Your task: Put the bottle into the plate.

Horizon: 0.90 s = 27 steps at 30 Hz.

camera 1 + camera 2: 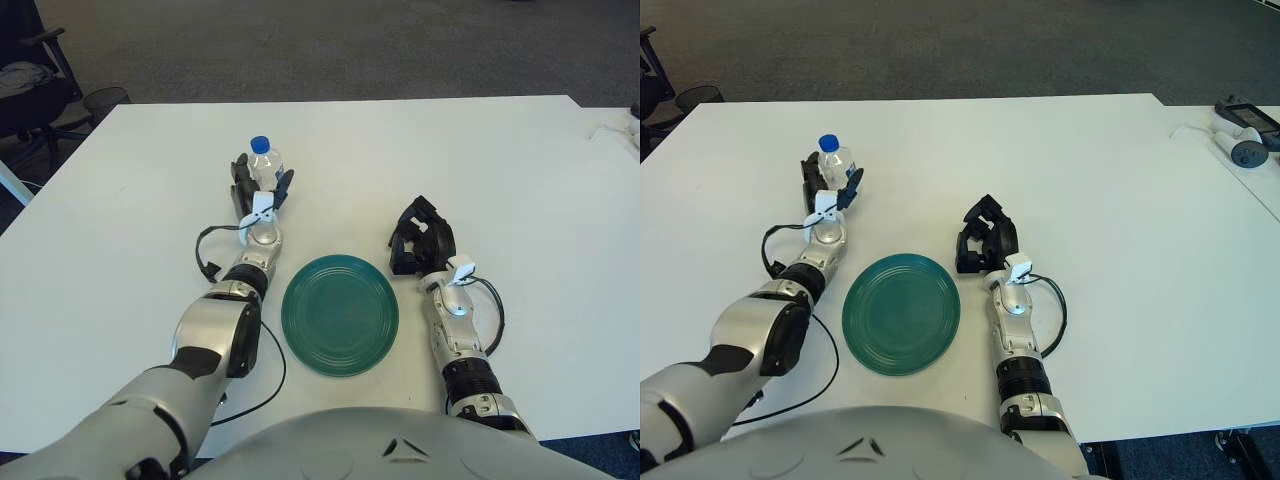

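Observation:
A small clear water bottle (267, 165) with a blue cap stands upright on the white table (120, 220), beyond and to the left of a round dark-green plate (340, 313). My left hand (258, 189) is stretched out to the bottle, its black fingers spread on either side of the lower body, around it but not closed. My right hand (421, 238) shows just right of the plate's far edge, fingers curled and holding nothing.
A black cable (206, 262) loops from my left wrist over the table. At the far right sits a white and grey device (1243, 147) with a cord. A black chair stands past the table's left corner.

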### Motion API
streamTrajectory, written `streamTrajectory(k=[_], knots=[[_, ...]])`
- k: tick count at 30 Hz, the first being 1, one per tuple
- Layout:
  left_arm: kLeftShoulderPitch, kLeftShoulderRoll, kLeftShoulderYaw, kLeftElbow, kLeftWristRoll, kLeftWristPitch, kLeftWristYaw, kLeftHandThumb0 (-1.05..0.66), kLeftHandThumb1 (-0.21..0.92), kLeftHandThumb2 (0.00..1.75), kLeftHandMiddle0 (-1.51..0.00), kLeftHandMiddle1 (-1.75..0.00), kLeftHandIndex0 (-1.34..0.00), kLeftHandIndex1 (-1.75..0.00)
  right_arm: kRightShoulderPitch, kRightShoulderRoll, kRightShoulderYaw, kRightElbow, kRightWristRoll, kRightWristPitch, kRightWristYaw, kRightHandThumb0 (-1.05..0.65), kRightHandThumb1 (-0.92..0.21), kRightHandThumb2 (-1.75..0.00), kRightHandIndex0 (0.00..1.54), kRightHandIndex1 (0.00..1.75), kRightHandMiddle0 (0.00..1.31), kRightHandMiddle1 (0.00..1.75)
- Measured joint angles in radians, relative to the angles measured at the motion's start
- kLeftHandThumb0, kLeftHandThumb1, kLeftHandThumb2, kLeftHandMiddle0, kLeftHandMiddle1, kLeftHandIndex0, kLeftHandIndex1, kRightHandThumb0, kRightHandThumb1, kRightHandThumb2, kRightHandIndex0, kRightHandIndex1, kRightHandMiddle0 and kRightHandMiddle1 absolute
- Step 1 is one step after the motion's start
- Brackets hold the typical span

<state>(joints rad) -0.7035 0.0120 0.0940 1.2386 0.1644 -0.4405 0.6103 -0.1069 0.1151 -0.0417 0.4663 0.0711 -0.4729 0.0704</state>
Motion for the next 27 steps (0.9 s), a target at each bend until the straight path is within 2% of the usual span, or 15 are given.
streamTrajectory(k=[18, 27], knots=[[-0.02, 0.012, 0.004, 0.021, 0.0, 0.02, -0.009, -1.05, 0.92, 0.05, 0.0, -0.81, 0.0, -0.9, -0.011, 0.0, -0.003, 0.022, 0.006, -0.02, 0.002, 0.0, -0.06, -1.59, 0.82, 1.67, 0.57, 1.75], [-0.034, 0.026, -0.011, 0.027, 0.006, 0.02, -0.015, -1.05, 0.92, 0.07, 0.0, -0.82, 0.0, -0.9, -0.021, 0.0, -0.005, 0.031, 0.019, -0.021, 0.004, 0.0, -0.07, -1.58, 0.82, 1.67, 0.57, 1.75]])
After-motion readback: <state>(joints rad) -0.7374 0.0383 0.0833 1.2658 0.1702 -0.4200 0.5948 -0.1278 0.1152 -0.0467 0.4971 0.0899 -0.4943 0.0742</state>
